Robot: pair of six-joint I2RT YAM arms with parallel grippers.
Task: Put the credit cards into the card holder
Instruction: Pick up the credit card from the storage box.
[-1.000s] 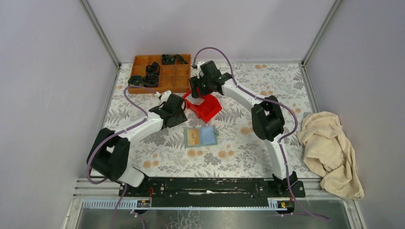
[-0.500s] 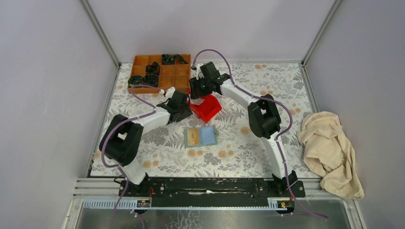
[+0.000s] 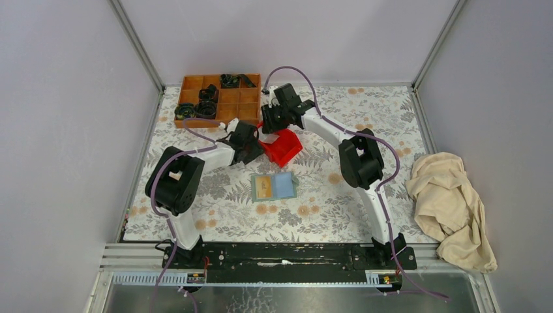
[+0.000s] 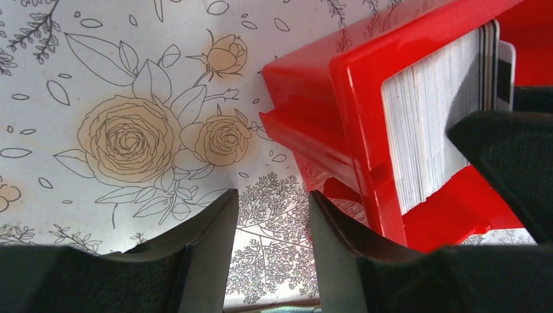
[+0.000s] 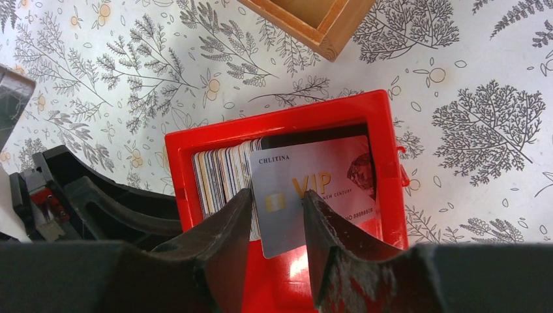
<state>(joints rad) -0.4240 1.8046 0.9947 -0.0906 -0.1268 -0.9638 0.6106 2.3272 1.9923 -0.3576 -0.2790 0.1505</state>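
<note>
The sage-green card holder (image 3: 274,187) lies open on the table, with a yellow-tan card (image 3: 264,187) in its left side. A red bin (image 3: 282,147) behind it holds a stack of cards (image 5: 218,175). A whitish VIP card (image 5: 319,189) leans at the front of the stack. My right gripper (image 5: 277,199) is open and hangs over the bin, the VIP card showing between its fingers. My left gripper (image 4: 272,218) is open and empty, low over the cloth just left of the bin (image 4: 352,104). The stack's edges (image 4: 430,124) show beside it.
A brown wooden compartment tray (image 3: 218,98) with black parts stands at the back left; its corner (image 5: 313,19) is just behind the bin. A beige cloth (image 3: 450,208) lies off the table's right edge. The floral tablecloth (image 3: 326,208) covers the table.
My left arm has swung its gripper right and back, close up to the red bin's left side. The right gripper has stayed over the bin.
</note>
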